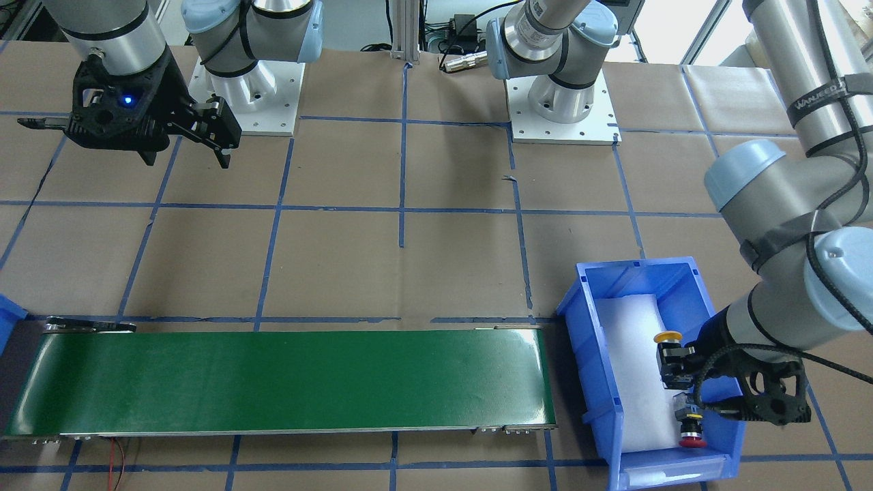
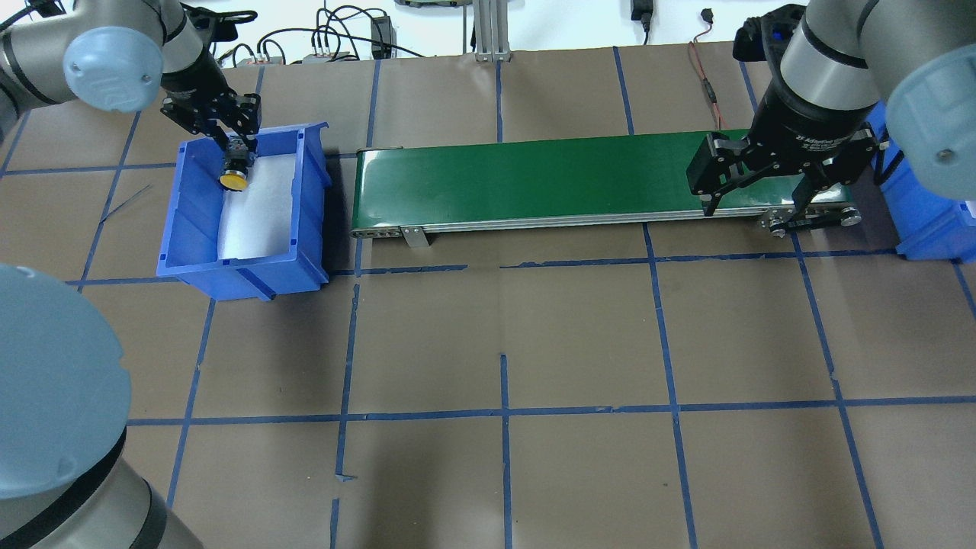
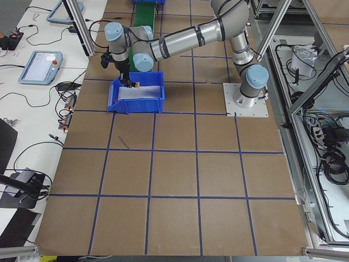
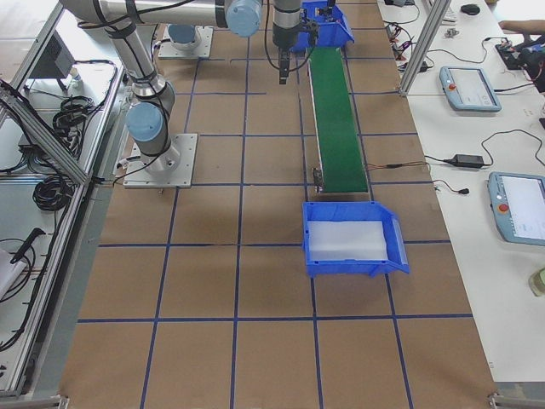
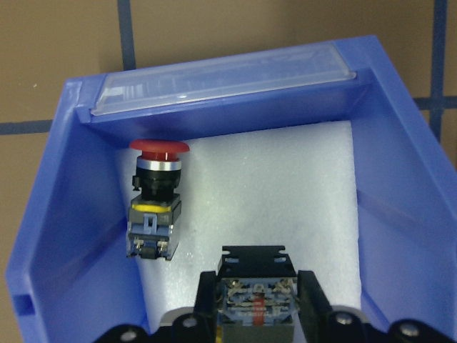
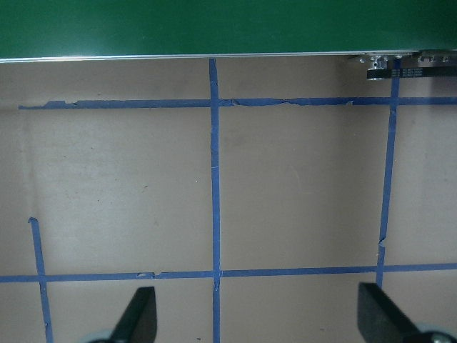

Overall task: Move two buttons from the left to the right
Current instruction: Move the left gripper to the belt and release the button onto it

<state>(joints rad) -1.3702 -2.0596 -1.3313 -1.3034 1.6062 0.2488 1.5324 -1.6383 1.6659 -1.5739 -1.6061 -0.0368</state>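
— What did the left gripper (image 5: 255, 300) have between its fingers (image 5: 207, 300)?

— The grey-black switch block of the yellow mushroom-capped push-button (image 2: 233, 180). Both black fingers were closed against the block's sides, with the cap pointing away from the wrist. I couldn't tell whether the cap touched the white foam sheet (image 5: 285, 179) under it.

— And the other button?

— The red mushroom-capped push-button (image 5: 157, 200) lay on its side on that same foam. It was just beside the fingers but apart from them, its cap toward the end wall with the clear label strip (image 5: 221, 78).

— What was around them?

— The walls of an open blue plastic bin (image 5: 400, 179) enclosed the fingers, both buttons and the foam.

— And the right gripper (image 6: 257, 318)?

— Its fingers were spread wide and empty. Below them was the brown paper tabletop (image 6: 300, 186), crossed by blue tape (image 6: 214, 179). The long green conveyor belt (image 6: 214, 28) ran just beyond the fingertips, and its far end sat beside the bin.
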